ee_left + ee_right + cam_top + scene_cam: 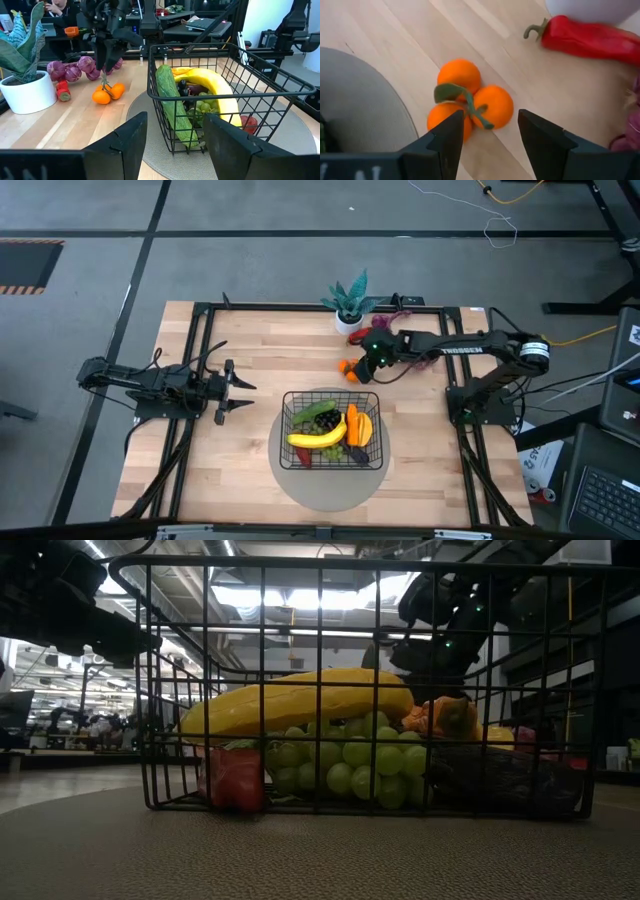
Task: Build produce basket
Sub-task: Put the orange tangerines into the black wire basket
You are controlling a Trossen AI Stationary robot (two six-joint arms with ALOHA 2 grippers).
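From above, we see the basket [331, 429] sitting on a round grey mat [330, 477] near the front middle of the wooden table [250, 350]. Inside it lie a banana [316, 439], a cucumber [312, 412], green grapes [327, 422] and a carrot [352, 427]. The left gripper [237, 389] waits left of the basket, its fingers spread and holding nothing. The right gripper [361, 370] hangs over a cluster of oranges [347, 367] behind the basket, beside a potted plant [349, 304]. From this height we cannot tell how its fingers stand.

From table level, the basket [360, 690] fills the view. The banana [300, 700] lies on top of the grapes [345, 762], and something red [235, 778] sits low at the near wall. The dark items at the right side are hard to make out behind the wire.

Through the left wrist camera, the cucumber [172, 105] leans against the basket wall, with the banana [215, 90] and dark grapes [190, 90] behind it. The oranges [107, 93] lie on the wood under the right gripper [107, 52]. A purple lumpy string [80, 67] and a red pepper [62, 90] lie near the plant's white pot [27, 92].

Through the right wrist camera, the 3 oranges [470, 105] show between the spread fingers [445, 142], not gripped. The pepper [590, 40] is partly cut off.
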